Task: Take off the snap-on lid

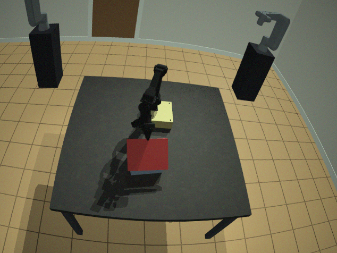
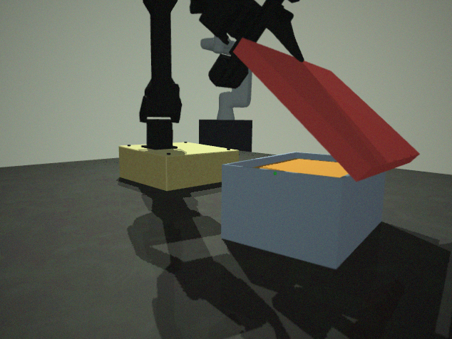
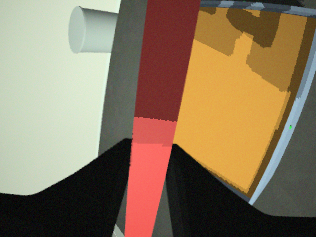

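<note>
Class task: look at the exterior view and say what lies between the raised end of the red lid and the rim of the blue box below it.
Only open air: the tool holds the red lid tilted, so the blue box gapes, showing its orange inside. The exterior view shows this best.

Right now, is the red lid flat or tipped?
Tipped. The gripper pinches the lid by its high edge, and the lid slopes steeply down to the box. Whether its low edge touches the box rim, I cannot tell.

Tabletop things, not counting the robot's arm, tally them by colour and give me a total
Red: 1, the lid, tilted, gripped at its raised edge
Blue: 1, the storage box
Orange: 1, the box's contents
Yellow: 1, the arm's base block
Total: 4
</note>
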`<state>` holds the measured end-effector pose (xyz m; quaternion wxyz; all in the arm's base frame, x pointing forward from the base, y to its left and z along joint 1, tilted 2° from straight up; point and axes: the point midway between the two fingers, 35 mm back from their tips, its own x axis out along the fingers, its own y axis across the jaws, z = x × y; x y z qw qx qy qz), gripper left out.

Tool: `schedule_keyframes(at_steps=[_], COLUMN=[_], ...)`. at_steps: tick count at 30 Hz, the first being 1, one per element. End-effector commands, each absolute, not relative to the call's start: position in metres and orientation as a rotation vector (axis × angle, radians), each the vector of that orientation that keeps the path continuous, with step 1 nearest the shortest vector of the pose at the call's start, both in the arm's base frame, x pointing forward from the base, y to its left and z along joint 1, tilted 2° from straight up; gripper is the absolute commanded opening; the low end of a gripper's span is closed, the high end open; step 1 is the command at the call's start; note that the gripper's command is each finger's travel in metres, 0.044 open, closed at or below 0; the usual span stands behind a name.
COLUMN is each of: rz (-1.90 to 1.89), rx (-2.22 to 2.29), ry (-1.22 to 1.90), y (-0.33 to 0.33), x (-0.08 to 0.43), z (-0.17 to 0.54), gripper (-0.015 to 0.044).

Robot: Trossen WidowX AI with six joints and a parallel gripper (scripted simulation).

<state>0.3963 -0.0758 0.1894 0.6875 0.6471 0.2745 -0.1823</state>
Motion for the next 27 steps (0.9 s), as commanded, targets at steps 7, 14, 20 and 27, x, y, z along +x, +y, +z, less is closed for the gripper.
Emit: schedule_keyframes(at_steps=[7,14,20,27], rz=[-0.396,-0.396,-0.396,-0.395], rx=[1.449,1.449,1.449,1.450], ry=[0.594,0.594,0.594,0.595], y=[-0.076,-0.076,-0.076,-0.063], x=[0.397,0.397,0.397,0.392], z=[0.212,0.216,0.216,0.208], gripper=[0.0000,0.0000,0.0000,0.0000])
